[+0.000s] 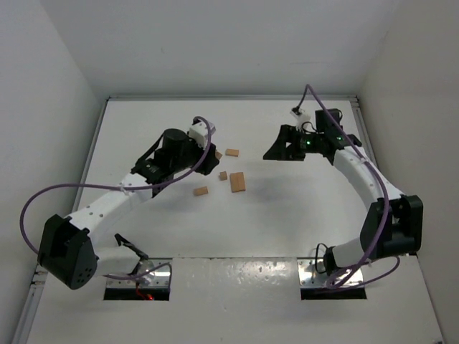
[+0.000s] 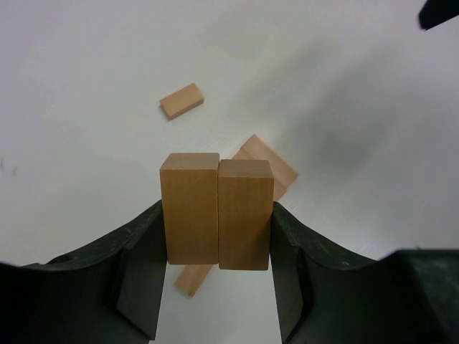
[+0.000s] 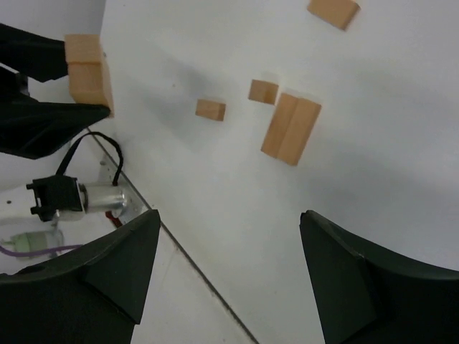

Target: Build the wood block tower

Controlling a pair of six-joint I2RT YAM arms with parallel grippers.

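Well, nearest the arm bases a short block [image 1: 201,191] lies flat on the table [image 1: 143,129], just near-left of the pair [image 1: 237,182]. The pair is two long pieces lying side by side and touching, and we take it for the tower's base course. A cube [image 1: 223,175] sits just left of the pair. Beyond the pair and to its left, our left gripper [image 2: 217,215] hangs above the table. Its jaws, about half parted, clamp the held blocks [image 2: 190,208], two long ones pressed side by side. Well apart to the right of the pair, our right gripper [image 3: 229,222] stands wide open with nothing in it. Farthest off, behind the pair, lies the far block [image 1: 232,152]. We judge the task barely begun, since nothing is stacked yet. The held blocks probably go crosswise on the pair, and then three loose pieces are left to place.
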